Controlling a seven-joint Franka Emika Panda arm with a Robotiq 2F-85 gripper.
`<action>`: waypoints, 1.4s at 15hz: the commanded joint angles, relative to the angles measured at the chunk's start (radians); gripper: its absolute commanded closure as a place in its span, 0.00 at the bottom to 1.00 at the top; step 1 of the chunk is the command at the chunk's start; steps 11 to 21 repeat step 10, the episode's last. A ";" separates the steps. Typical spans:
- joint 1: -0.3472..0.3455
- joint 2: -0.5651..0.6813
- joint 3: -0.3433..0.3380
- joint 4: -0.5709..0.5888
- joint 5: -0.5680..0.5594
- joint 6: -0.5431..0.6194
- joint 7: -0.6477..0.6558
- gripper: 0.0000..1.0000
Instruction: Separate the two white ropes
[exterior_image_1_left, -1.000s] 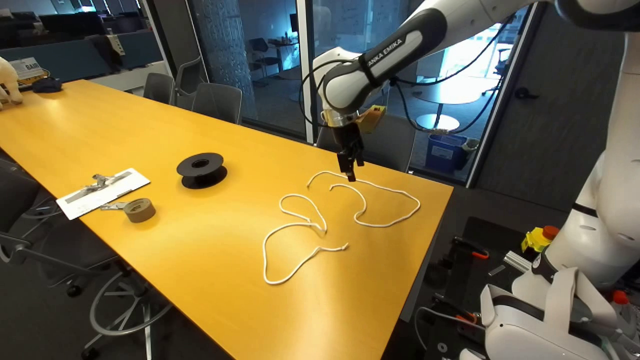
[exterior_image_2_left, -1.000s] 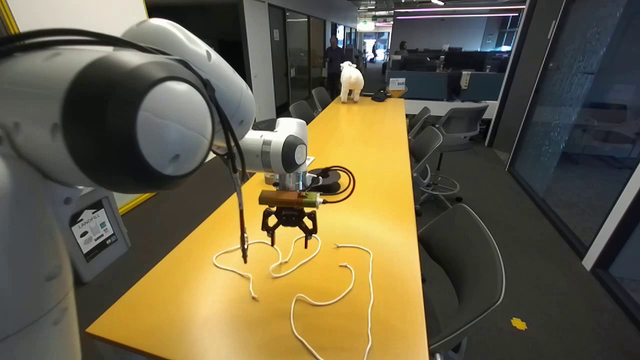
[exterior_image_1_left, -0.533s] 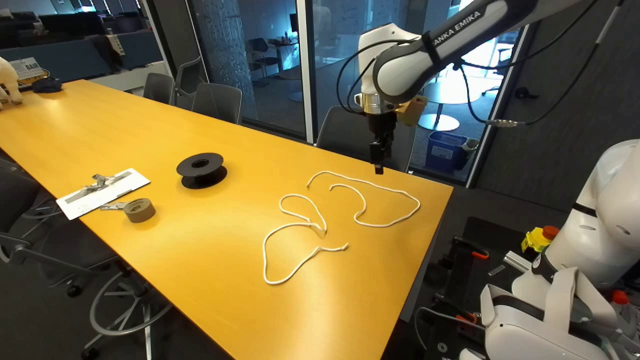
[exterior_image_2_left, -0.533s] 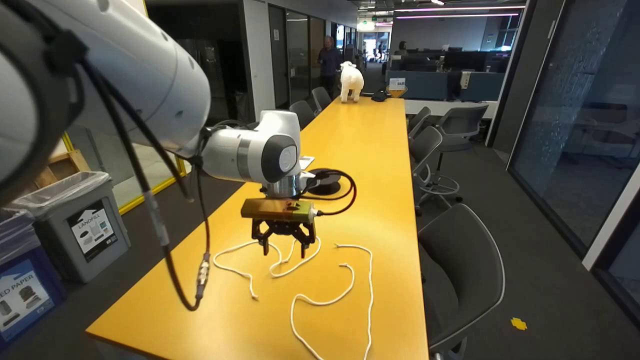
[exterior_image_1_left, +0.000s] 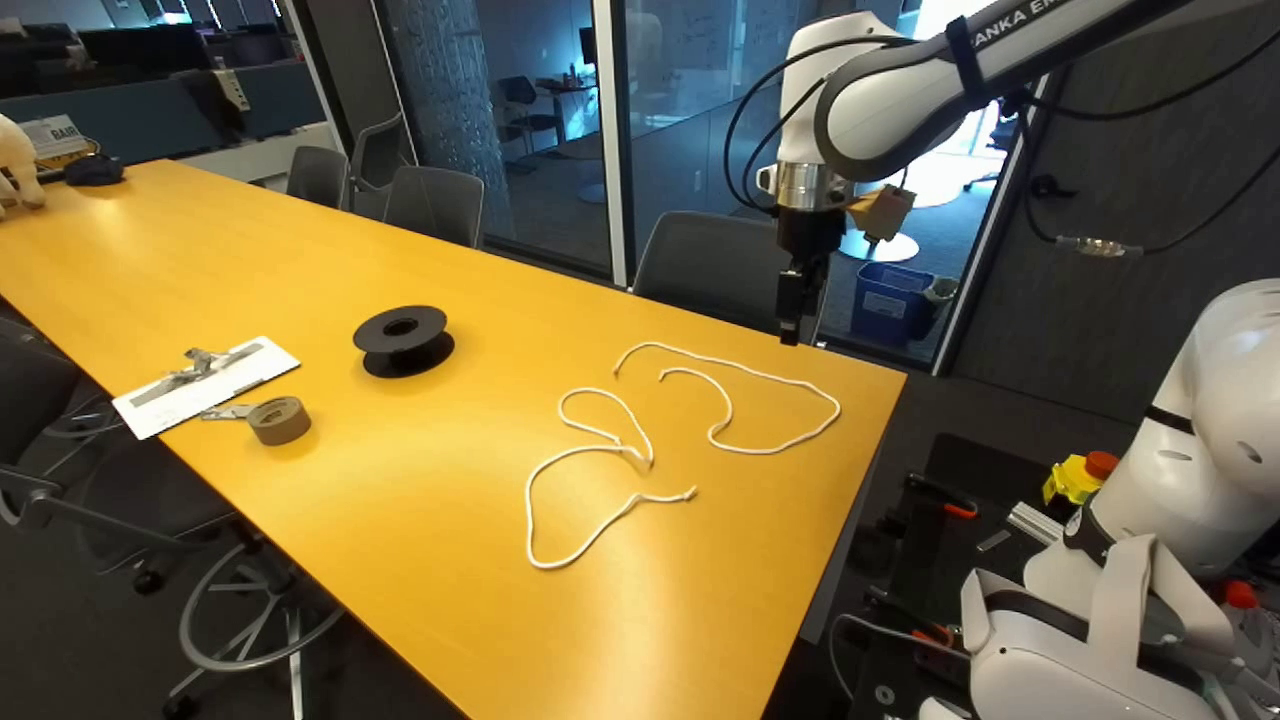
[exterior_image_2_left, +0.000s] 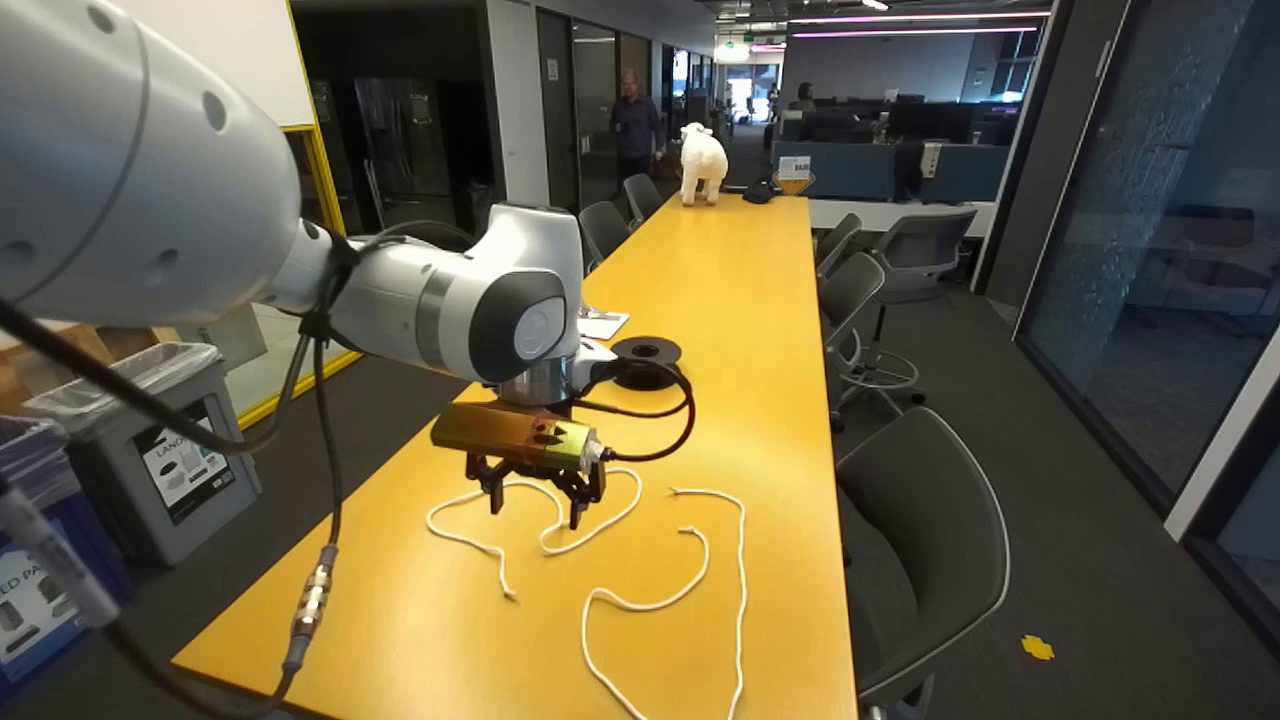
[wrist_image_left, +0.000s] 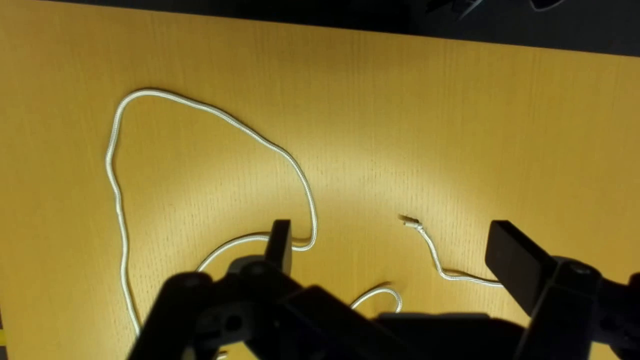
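On the yellow table (exterior_image_1_left: 480, 420), 2 white ropes (wrist_image_left: 108, 160) lying apart, end effector (exterior_image_2_left: 535, 515) spread above, clear liner (exterior_image_2_left: 185, 360) in grey bin (exterior_image_2_left: 118, 480)

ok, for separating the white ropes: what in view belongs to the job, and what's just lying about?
Job:
one white rope
another white rope, lying apart from it
gripper, open, holding nothing

Lying about:
black spool
tape roll
white clipboard
sheep figure

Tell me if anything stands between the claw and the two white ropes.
Nothing visible does. The open claw hangs above the table; one white rope and the other white rope lie apart on it, uncovered. The black spool stands well apart from both ropes, out of the way.
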 joint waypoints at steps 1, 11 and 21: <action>0.014 -0.070 -0.025 -0.036 0.019 0.011 -0.002 0.00; 0.010 -0.039 -0.031 -0.021 -0.004 -0.002 0.013 0.00; 0.010 -0.039 -0.031 -0.021 -0.004 -0.002 0.013 0.00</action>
